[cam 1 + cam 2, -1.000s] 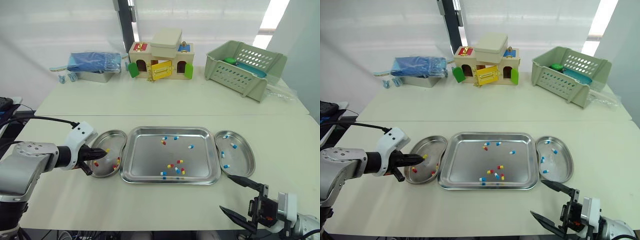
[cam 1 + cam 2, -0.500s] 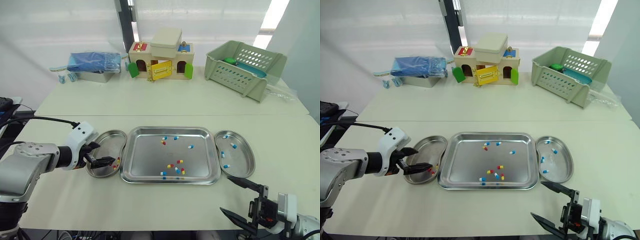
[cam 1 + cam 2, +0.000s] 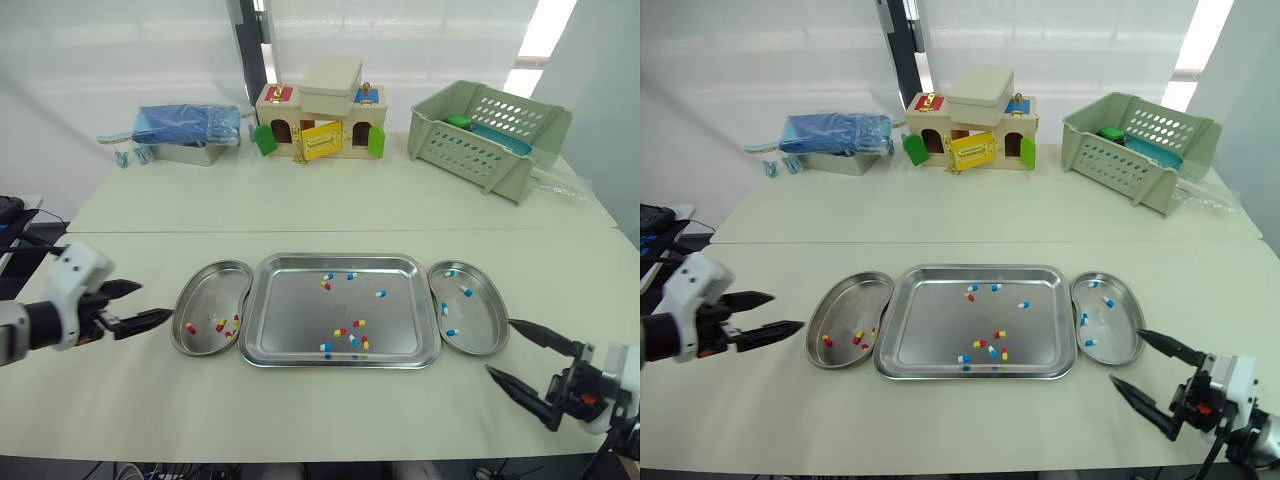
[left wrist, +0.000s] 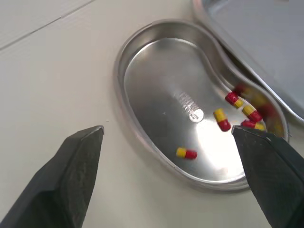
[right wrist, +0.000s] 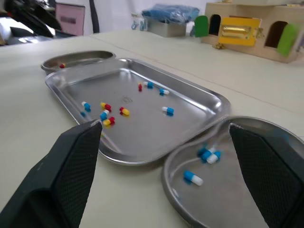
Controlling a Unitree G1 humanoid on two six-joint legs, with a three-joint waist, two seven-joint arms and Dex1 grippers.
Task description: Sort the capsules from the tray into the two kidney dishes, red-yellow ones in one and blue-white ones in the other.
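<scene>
beside the shiny metal tray [image 3: 295,322] (rounded corners), left fingers [image 3: 146,320] and right fingers [image 3: 516,388] gape, empty.

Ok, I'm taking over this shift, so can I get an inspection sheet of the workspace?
Surface: cream table, seam across it.
Job's things: tray holds mixed capsules; left kidney dish holds red-yellow capsules; right kidney dish holds blue-white capsules.
Clutter: wooden toy house, green basket, blue bundle on metal tin, along the far side.
Grippers: left gripper and right gripper open, empty.
Cables: black cable off the left edge.
Surroundings: white curtain, dark post.
</scene>
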